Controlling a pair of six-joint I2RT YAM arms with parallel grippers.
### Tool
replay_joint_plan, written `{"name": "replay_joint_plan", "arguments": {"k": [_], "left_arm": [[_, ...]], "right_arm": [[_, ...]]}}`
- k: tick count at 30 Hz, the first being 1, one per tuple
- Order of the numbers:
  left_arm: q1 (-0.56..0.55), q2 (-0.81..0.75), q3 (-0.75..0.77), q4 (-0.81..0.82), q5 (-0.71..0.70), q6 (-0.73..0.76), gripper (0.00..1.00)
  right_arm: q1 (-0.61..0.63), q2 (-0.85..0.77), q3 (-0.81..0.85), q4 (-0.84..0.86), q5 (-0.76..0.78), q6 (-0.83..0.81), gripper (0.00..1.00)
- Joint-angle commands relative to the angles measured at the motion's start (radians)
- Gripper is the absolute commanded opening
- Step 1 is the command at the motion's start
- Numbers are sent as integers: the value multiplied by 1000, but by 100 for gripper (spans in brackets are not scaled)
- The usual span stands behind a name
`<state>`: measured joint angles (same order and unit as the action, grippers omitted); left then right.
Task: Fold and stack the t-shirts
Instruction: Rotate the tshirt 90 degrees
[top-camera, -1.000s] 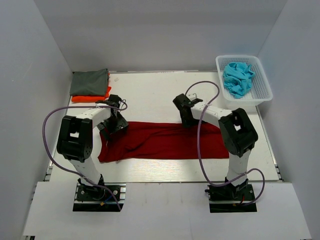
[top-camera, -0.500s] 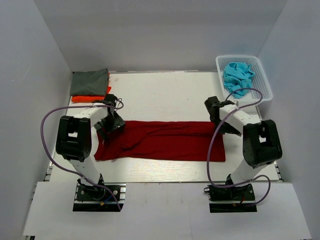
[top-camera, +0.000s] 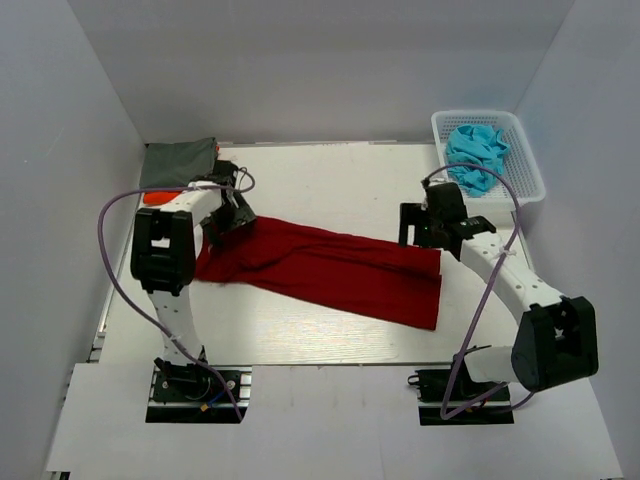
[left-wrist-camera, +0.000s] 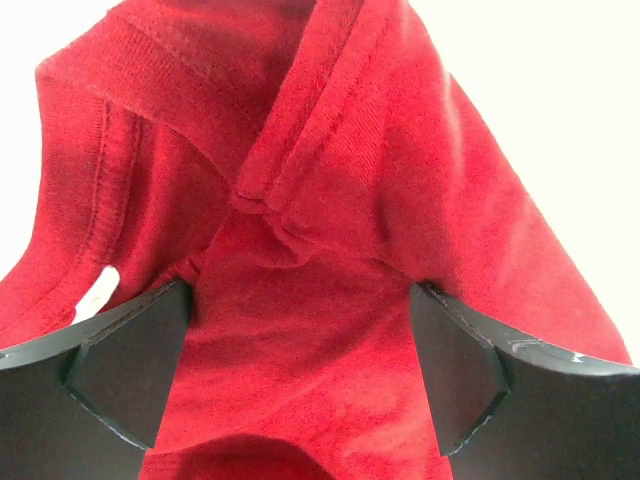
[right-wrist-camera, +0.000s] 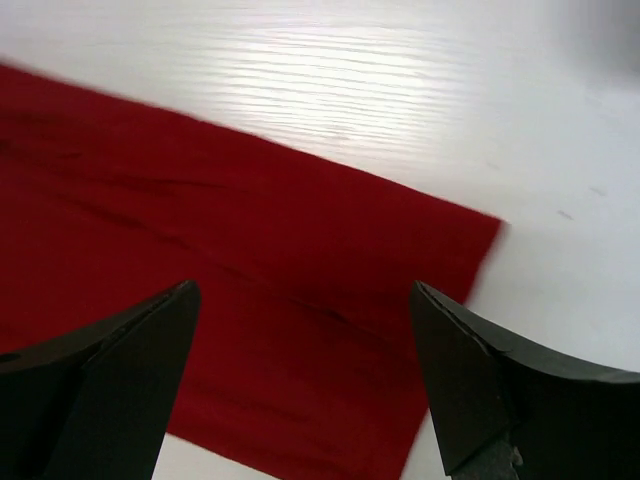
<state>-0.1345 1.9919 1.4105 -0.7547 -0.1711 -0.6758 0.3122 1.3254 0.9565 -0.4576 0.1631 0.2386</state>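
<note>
The dark red t-shirt (top-camera: 330, 270) lies folded into a long band, slanting from back left to front right. My left gripper (top-camera: 232, 215) is on its bunched left end. Its jaws stand wide apart, and red cloth (left-wrist-camera: 330, 200) fills the gap between the fingers of the left gripper (left-wrist-camera: 295, 370). My right gripper (top-camera: 415, 226) hovers open and empty over the band's right end (right-wrist-camera: 250, 260), with the right gripper's (right-wrist-camera: 300, 370) fingers clear of the cloth. A folded grey-green shirt (top-camera: 180, 163) lies on a folded orange one (top-camera: 160, 197) at the back left. Turquoise shirts (top-camera: 475, 155) are crumpled in the basket.
The white lattice basket (top-camera: 530, 190) stands at the back right corner. Grey walls close in the left, back and right sides. The folded stack sits just behind my left gripper. Purple cables loop beside both arms.
The left gripper moved back toward the stack and the shirt's left end went with it, so the band now lies slanted. The right gripper rose near the band's right end.
</note>
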Motion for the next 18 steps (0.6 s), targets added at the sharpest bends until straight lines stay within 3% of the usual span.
{"name": "replay_joint_plan", "arguments": {"k": [1, 5, 8, 9, 12, 13, 14, 15, 17, 18], "left_arm": [[-31, 86, 97, 176, 125, 67, 100], [-62, 255, 249, 380, 315, 126, 100], [-105, 430, 586, 481, 498, 246, 100], [-128, 567, 837, 473, 557, 269, 100], [-247, 747, 1204, 452, 558, 399, 100], [-278, 730, 1153, 521, 593, 400, 100], [-278, 687, 1054, 734, 632, 360, 100], [-278, 641, 869, 815, 622, 313, 100], [-278, 590, 805, 864, 582, 254, 100], [-278, 599, 858, 836, 582, 254, 100]], "right_arm": [[39, 46, -24, 137, -268, -93, 90], [97, 119, -48, 154, -327, -82, 90], [125, 113, -74, 119, -318, -90, 90], [146, 106, -99, 112, -316, -103, 90], [163, 35, -130, 76, -336, -122, 90], [165, -1, -131, 71, -339, -119, 90], [165, -44, -137, 66, -359, -119, 90], [165, -78, -137, 59, -361, -111, 90], [159, -110, -134, 51, -306, -99, 90], [156, -121, -134, 36, -286, -78, 90]]}}
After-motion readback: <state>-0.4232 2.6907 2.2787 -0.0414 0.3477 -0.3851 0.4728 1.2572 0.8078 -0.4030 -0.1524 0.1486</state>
